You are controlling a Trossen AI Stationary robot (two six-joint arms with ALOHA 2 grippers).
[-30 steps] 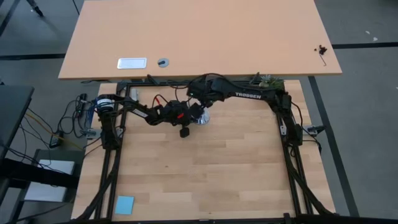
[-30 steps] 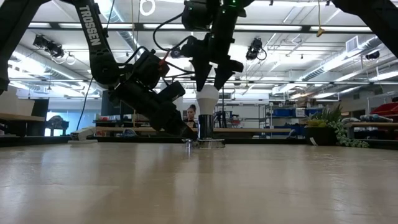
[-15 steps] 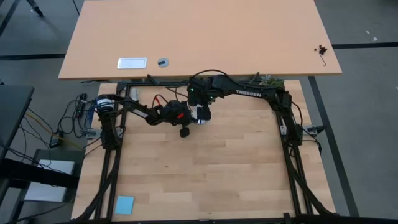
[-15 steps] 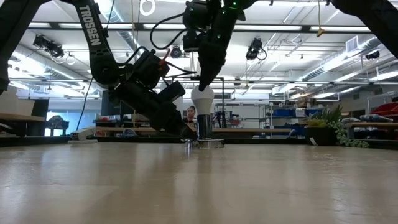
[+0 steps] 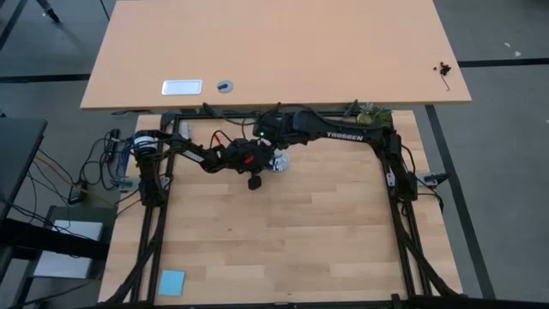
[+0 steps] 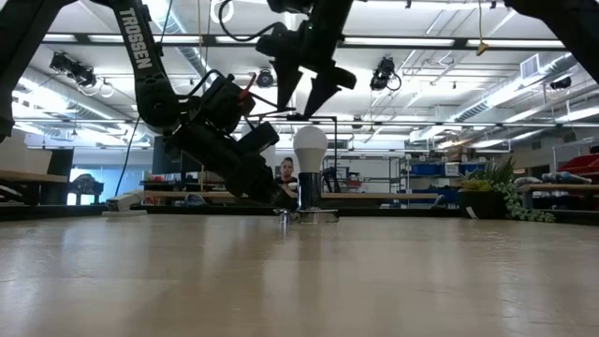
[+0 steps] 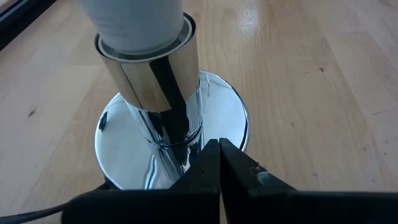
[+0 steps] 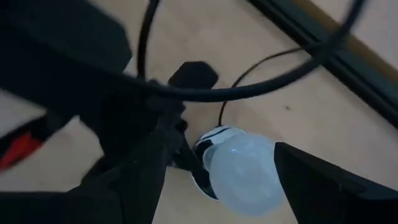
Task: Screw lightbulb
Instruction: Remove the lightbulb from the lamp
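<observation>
The white lightbulb (image 6: 311, 146) stands upright with its base in the cup of a chrome socket stand (image 6: 310, 197), near the table's far edge (image 5: 279, 160). My right gripper (image 6: 302, 86) hangs open just above the bulb. In its wrist view the fingers (image 8: 140, 180) stand either side of the bulb (image 8: 244, 175) without touching it. My left gripper (image 7: 219, 155) is shut, slanting down from the table's left to the stand's round base disc (image 7: 231, 118). My left gripper has the tips of its shut fingers (image 7: 214, 163) on the top of the chrome base disc (image 7: 224, 130), close to the stem. It comes slanting down from the table's left. The stand sits flat on the table, with the bulb (image 7: 134, 18) upright in its cup.
A black cord (image 8: 249, 71) runs from the stand across the table. A blue pad (image 5: 172, 281) lies at the near left corner. A second table (image 5: 274, 51) stands beyond the far edge, and a plant (image 5: 371, 112) is at the far right.
My right gripper has let go of the bulb's top, turned about its wrist and gone up clear of the bulb. The bulb stays upright in the socket. My left gripper has kept still on the base.
</observation>
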